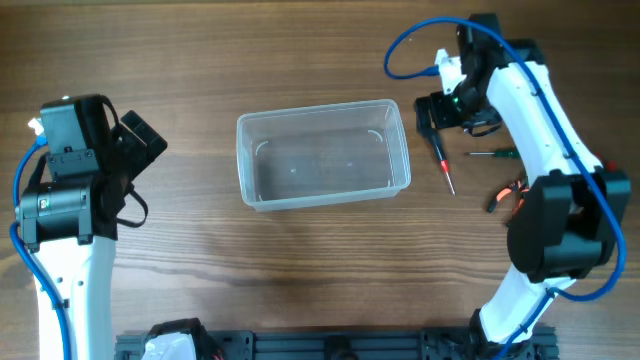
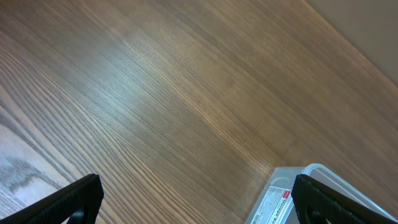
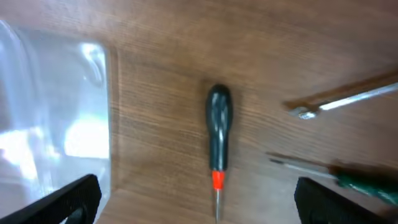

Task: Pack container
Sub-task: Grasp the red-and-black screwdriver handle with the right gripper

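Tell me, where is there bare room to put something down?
Bare wood lies between the left arm and the container, and between the container and the robot's base. Crowded right of it: screwdrivers and pliers near the right claw.

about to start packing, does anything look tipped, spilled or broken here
Nothing stands out. The clear rectangular plastic container sits upright and empty on the wooden table. The black-handled screwdriver with a red collar and the green-handled screwdriver lie flat beside it, with the open right gripper above the black one.
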